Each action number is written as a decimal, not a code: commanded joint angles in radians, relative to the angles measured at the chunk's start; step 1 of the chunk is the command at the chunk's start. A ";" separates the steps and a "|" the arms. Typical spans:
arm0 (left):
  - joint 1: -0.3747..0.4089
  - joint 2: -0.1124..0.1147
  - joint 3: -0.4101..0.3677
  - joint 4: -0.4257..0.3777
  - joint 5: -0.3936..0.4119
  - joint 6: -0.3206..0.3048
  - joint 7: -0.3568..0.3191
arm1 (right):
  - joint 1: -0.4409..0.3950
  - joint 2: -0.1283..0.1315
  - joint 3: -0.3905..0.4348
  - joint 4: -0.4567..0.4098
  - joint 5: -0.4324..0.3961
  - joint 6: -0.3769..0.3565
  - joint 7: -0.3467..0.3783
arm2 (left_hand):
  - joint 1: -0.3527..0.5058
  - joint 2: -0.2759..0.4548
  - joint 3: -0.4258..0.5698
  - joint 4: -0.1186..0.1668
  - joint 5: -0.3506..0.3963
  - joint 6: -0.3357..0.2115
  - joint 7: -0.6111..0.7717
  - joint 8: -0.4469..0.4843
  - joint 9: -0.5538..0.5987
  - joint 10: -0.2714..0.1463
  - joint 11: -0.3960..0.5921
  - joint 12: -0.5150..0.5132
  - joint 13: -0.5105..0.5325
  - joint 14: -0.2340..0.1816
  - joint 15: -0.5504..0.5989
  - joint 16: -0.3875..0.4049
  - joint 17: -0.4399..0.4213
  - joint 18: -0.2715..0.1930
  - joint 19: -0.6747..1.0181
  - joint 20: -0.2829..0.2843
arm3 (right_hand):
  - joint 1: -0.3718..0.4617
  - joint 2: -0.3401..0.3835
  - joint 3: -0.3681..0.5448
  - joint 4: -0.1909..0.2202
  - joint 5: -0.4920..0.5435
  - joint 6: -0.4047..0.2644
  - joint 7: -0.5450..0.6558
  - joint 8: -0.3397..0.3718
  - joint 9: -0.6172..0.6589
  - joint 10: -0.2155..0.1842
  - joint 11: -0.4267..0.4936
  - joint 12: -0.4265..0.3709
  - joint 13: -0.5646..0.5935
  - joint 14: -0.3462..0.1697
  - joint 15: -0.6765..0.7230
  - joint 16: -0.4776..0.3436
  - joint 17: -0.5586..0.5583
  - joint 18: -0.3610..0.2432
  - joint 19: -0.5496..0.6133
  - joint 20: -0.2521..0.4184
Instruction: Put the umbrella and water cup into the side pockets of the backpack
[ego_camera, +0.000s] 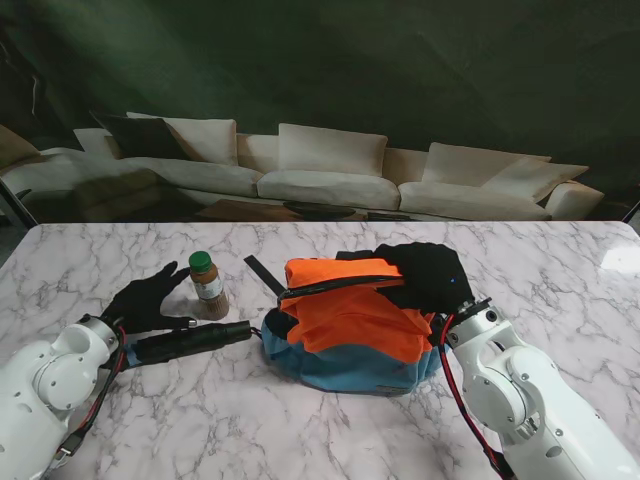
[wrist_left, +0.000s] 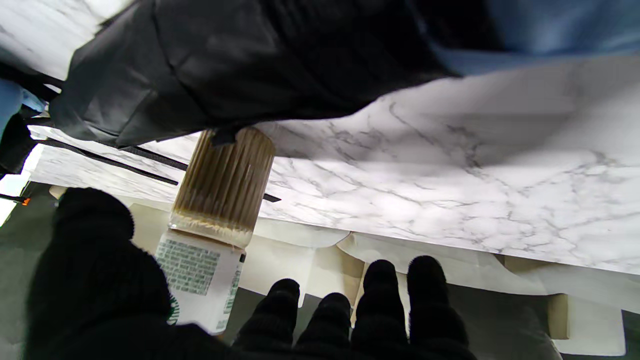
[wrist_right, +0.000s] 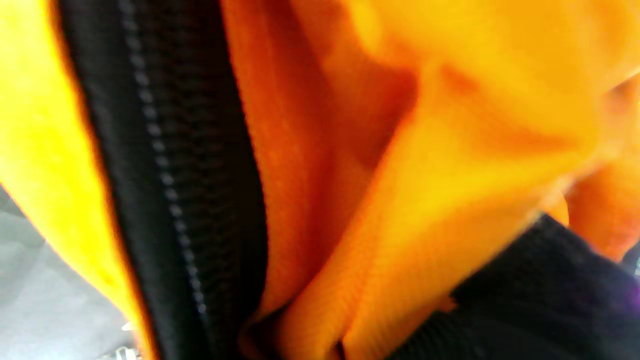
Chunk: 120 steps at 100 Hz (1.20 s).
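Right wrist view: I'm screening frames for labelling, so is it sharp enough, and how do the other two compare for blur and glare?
Right wrist view: too close, soft and smeared, only the backpack fabric and zipper readable. Left wrist view: bottle fairly crisp, umbrella dark, marble brightly lit. Stand view: sharp, with a glare patch on the table at the far right edge.

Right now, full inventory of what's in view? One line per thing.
backpack: 1, orange over blue, black zip, lying mid-table.
umbrella: 1, black, folded, lying left of the backpack, its tip at the backpack's side.
water cup: 1, brown bottle, green cap, white label, upright, beyond the umbrella.
strap: 1, black, flat on the table, beyond the backpack.
table: 1, white marble.
sofa: 1, cream, behind the table.
left hand: black glove, fingers spread, beside the cup, holding nothing.
right hand: black glove, resting on the backpack's top; grip unclear.
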<state>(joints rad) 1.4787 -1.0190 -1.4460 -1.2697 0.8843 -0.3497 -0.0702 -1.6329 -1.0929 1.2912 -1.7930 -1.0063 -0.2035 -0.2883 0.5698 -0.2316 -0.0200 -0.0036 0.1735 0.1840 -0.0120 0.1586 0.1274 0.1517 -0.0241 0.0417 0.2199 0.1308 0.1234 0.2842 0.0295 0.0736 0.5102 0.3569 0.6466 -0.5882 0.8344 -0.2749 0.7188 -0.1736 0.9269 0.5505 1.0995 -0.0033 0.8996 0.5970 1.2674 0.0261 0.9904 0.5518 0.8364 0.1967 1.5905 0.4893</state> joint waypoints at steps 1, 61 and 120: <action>-0.013 -0.009 0.011 0.017 0.007 0.006 0.004 | -0.012 -0.001 -0.009 0.021 -0.004 0.007 0.009 | -0.004 -0.029 -0.007 -0.028 -0.037 -0.010 -0.018 -0.018 -0.021 -0.024 0.015 0.012 -0.016 -0.037 -0.013 -0.002 -0.025 -0.044 0.013 0.014 | 0.139 0.123 0.103 0.047 0.061 -0.213 0.127 0.034 -0.004 -0.029 0.037 -0.004 0.051 -0.029 0.005 0.012 -0.006 -0.013 0.009 -0.007; -0.112 -0.023 0.147 0.113 -0.086 0.059 0.017 | -0.004 -0.003 -0.019 0.035 0.002 0.009 -0.005 | -0.023 -0.063 -0.020 -0.034 -0.045 0.122 0.073 0.245 0.077 -0.020 0.116 0.119 -0.017 -0.061 -0.011 -0.008 -0.027 -0.076 0.019 0.021 | 0.140 0.127 0.101 0.048 0.062 -0.214 0.125 0.037 -0.005 -0.029 0.040 -0.004 0.052 -0.031 0.003 0.015 -0.006 -0.013 0.008 -0.006; -0.178 -0.069 0.240 0.174 -0.264 0.127 0.075 | 0.001 -0.005 -0.025 0.043 0.005 0.008 -0.016 | -0.009 -0.025 -0.006 -0.021 0.028 0.027 0.122 0.334 0.244 -0.116 0.191 0.215 -0.005 -0.099 -0.006 0.005 -0.061 -0.092 -0.024 -0.008 | 0.139 0.125 0.102 0.048 0.063 -0.214 0.125 0.036 -0.004 -0.028 0.041 -0.006 0.052 -0.032 0.004 0.017 -0.007 -0.012 0.006 -0.006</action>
<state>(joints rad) 1.3104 -1.0710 -1.2117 -1.1005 0.6343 -0.2337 0.0186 -1.6218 -1.0958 1.2758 -1.7728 -0.9982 -0.1972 -0.3121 0.5533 -0.2776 -0.0191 -0.0121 0.1762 0.2518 0.0901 0.4644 0.3236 0.0907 0.1417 0.2336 0.2390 0.0763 0.1234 0.2840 -0.0112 0.0272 0.5329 0.3698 0.6466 -0.5878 0.8346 -0.2749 0.7187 -0.1736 0.9269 0.5508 1.0992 -0.0033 0.8996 0.5970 1.2677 0.0261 0.9904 0.5599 0.8346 0.1967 1.5881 0.4893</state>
